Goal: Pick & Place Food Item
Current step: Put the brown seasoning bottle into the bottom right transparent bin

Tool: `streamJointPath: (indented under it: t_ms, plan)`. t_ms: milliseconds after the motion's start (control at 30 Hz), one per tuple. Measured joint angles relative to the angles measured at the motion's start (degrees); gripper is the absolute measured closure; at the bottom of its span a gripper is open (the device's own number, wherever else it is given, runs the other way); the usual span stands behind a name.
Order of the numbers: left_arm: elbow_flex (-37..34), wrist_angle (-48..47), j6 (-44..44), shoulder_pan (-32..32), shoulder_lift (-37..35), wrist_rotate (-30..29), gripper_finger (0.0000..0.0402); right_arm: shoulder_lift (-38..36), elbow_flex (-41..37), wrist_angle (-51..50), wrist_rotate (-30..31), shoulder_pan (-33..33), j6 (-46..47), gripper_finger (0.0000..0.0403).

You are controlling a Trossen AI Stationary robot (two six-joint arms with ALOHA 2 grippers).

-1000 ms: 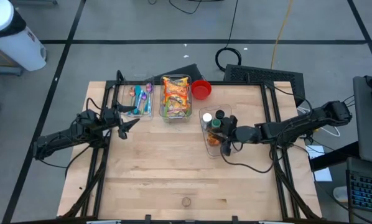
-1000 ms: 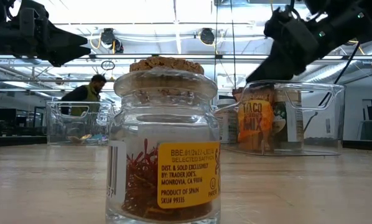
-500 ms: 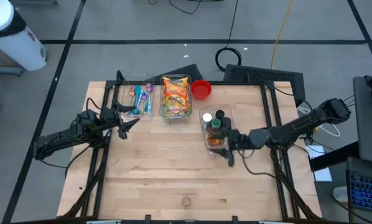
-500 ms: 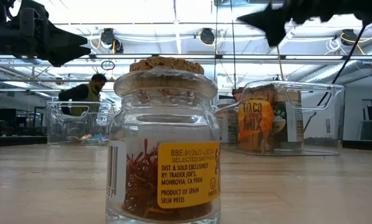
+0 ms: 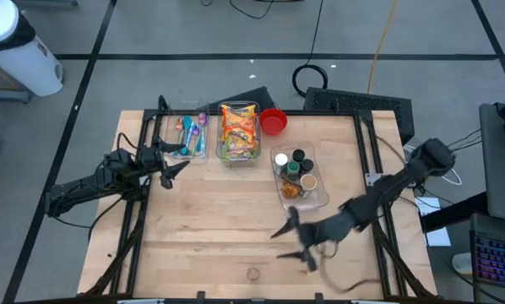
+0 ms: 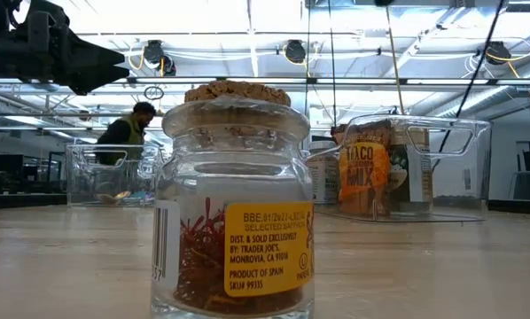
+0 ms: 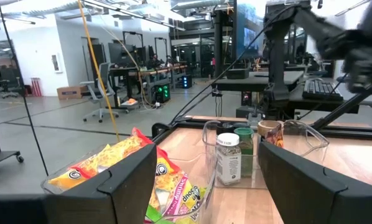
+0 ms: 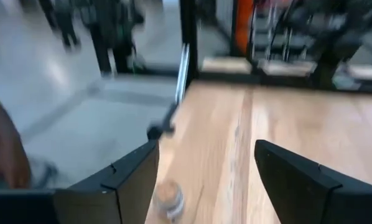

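A small glass saffron jar with a cork lid stands on its base near the table's front edge; it also shows in the right wrist view as the jar. My right gripper hangs open above the table, right of and beyond the jar, touching nothing; its fingers stand wide apart in its own view. My left gripper waits open at the table's left, by the utensil bin, also in the low view and its wrist view.
Three clear bins stand along the far side: one with utensils, one with snack bags, one with spice jars. A red bowl sits beside the snack bin. Bare wood lies around the saffron jar.
My right gripper has swung from over the spice-jar bin toward the table's near edge, rising out of the low view, and its fingers have spread wider. The saffron jar and the bins have stayed in place.
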Motion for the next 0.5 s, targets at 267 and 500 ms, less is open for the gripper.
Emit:
streamJointPath:
  t_ms: [267,500]
  plan:
    - [0.01,-0.01,0.00,0.01,0.00,0.00,0.0119,18.95,23.05,-24.36,-0.08,0.80,-0.96,0.0121]
    - [0.01,-0.02,0.00,0.02,0.00,-0.01,0.0119,27.94,27.71,-24.23,-6.27,0.75,-0.43,0.0104]
